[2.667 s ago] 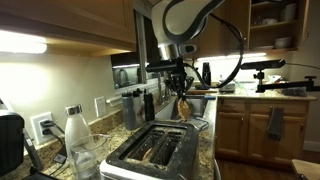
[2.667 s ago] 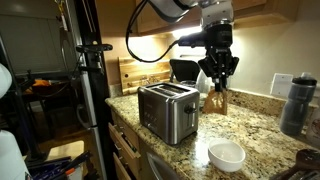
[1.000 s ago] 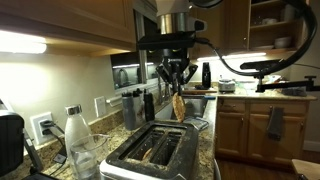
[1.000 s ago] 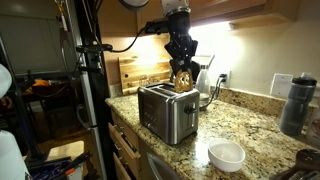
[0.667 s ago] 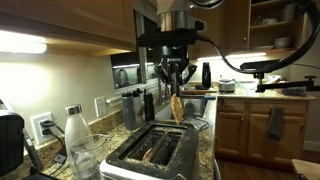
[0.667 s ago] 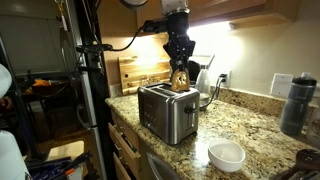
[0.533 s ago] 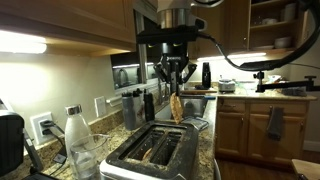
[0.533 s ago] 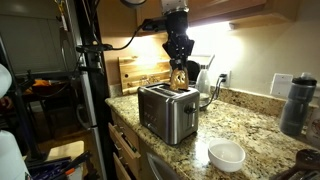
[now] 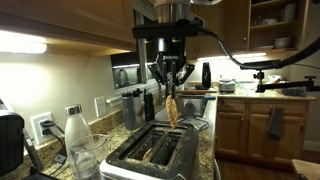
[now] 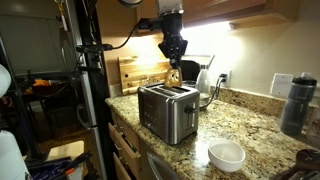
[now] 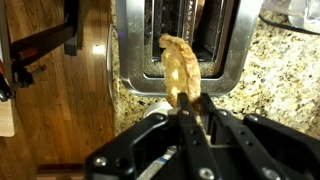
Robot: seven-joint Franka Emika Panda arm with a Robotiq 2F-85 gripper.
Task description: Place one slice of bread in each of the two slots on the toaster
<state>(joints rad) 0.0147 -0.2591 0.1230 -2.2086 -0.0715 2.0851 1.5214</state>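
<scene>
Align slice of bread (image 11: 182, 68), pinched by its top edge in the gripper (image 11: 190, 103) and hanging below the fingertips, with the dark slot (image 11: 166, 25) of the toaster (image 11: 134, 40) underneath; lower plumb, release once seated.

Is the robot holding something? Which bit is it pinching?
Yes. The end effector pinches a slice of bread by its top edge, so the slice hangs down above the toaster.

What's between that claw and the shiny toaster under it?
Only a slice of bread, pinched in the gripper and hanging over the toaster; both exterior views show it.
</scene>
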